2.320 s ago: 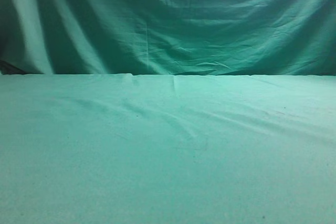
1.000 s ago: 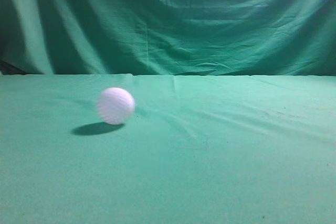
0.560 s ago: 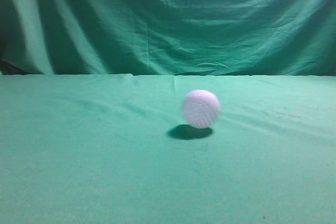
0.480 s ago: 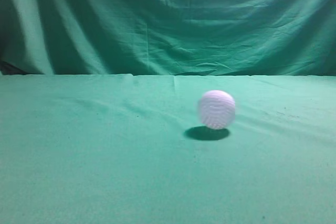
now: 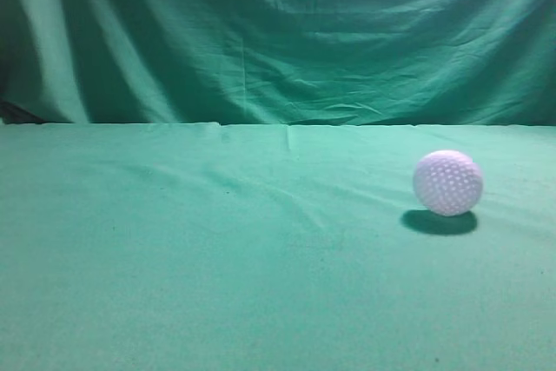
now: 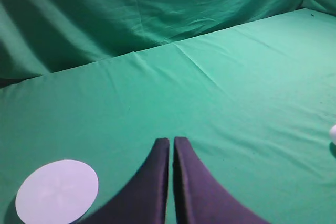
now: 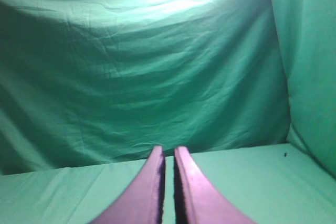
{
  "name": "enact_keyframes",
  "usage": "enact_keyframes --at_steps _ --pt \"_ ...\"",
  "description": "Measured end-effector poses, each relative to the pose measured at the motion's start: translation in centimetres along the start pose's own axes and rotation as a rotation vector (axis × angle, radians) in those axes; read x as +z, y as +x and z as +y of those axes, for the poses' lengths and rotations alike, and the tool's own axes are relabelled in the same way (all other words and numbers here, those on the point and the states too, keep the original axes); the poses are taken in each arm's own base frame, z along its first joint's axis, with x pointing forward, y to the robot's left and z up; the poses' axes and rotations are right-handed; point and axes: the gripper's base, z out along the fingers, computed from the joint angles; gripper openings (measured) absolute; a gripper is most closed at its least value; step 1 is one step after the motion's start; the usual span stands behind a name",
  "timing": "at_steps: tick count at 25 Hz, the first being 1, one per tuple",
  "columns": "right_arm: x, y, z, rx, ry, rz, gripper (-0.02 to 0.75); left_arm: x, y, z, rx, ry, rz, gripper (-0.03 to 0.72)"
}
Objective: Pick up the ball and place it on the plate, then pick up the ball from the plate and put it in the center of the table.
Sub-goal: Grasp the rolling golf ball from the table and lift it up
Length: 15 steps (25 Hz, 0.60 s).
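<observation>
The white dimpled ball lies on the green table at the right of the exterior view; a sliver of it shows at the right edge of the left wrist view. A flat white round plate lies on the cloth to the left of my left gripper, which is shut and empty, above the table. My right gripper is shut and empty, pointing at the backdrop. Neither gripper shows in the exterior view.
A darker green draped cloth backdrop hangs behind the table and meets it along a straight back edge. The backdrop also closes off the right side in the right wrist view.
The ball came into the exterior view from the left and has moved across the table to the right side.
</observation>
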Motion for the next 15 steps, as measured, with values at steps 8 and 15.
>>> enact_keyframes --at_steps 8,15 --pt "2.4 -5.1 0.5 0.047 0.028 0.233 0.047 0.7 1.6 0.1 -0.004 -0.013 0.021 0.0" --pt "5.0 -6.1 1.2 -0.014 -0.02 0.477 0.047 0.7 1.5 0.1 0.0 -0.017 0.015 0.0"
